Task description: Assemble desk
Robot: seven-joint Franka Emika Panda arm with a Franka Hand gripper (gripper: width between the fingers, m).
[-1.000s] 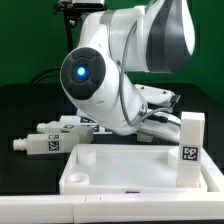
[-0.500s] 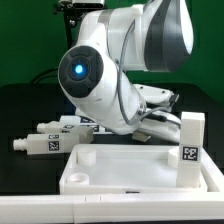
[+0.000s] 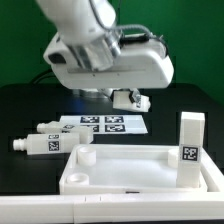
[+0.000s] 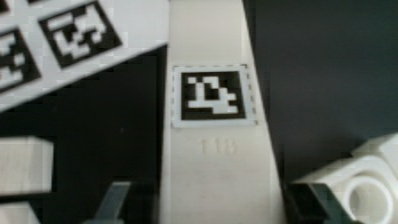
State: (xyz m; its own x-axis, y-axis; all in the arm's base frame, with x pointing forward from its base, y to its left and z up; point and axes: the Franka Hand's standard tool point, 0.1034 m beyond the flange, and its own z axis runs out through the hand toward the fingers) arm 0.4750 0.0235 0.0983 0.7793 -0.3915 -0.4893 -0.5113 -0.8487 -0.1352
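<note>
The desk's white tray-like tabletop (image 3: 130, 168) lies at the front. One white leg (image 3: 190, 148) stands upright in its corner on the exterior view's right. Two more tagged legs (image 3: 45, 141) lie on the black table to the exterior view's left. My gripper (image 3: 128, 100) hangs above the marker board, shut on a fourth leg (image 3: 130, 98). In the wrist view this leg (image 4: 214, 95) runs lengthwise between my dark fingers (image 4: 121, 200), its tag facing the camera, with my gripper (image 4: 214, 205) straddling it.
The marker board (image 3: 105, 123) lies flat behind the tabletop, and its tags (image 4: 54, 40) show beside the held leg in the wrist view. A white rounded part (image 4: 356, 180) sits close to one finger. A green wall closes the back.
The arm, earlier bent low behind the tabletop and filling the view, has swung up and away. The jaws have closed from wide open onto the leg.
</note>
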